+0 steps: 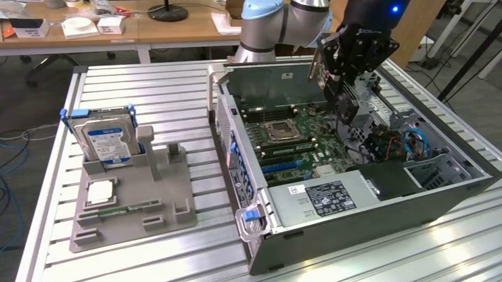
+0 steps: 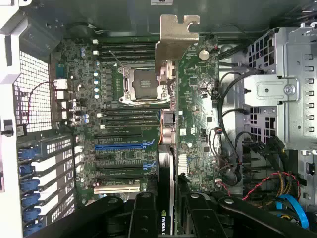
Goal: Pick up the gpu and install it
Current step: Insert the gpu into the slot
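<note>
Wrist view: my gripper (image 2: 166, 201) is clamped tight on the gpu (image 2: 174, 44). The card is edge-on, silvery bracket leading, above the motherboard (image 2: 198, 99) beside the CPU socket (image 2: 141, 84). Exterior view: I hang over the open computer case (image 1: 377, 235).

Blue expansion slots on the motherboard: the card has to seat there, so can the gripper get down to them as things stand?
Probably yes. The gripper holds the gpu over the open case, nothing lies over the blue slots, and the cables sit off beside the drive cage.
</note>
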You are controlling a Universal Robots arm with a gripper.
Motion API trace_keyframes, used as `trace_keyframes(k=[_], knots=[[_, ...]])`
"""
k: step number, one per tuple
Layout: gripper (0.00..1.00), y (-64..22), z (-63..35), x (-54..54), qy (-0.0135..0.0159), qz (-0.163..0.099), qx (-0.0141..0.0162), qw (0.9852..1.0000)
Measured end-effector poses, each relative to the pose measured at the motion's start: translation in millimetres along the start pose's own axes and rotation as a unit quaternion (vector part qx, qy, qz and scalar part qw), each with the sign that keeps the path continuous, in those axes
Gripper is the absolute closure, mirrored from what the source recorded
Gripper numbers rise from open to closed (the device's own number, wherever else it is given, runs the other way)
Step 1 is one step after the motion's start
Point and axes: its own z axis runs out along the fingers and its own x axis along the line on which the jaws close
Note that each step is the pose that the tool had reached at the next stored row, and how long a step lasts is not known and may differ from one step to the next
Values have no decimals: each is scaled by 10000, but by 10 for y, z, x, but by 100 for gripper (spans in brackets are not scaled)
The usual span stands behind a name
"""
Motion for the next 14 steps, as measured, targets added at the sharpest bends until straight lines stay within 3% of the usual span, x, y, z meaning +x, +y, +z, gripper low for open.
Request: trace_keyframes(k=[14], knots=[[74,0,2,1,2,-51,-1,10000]])
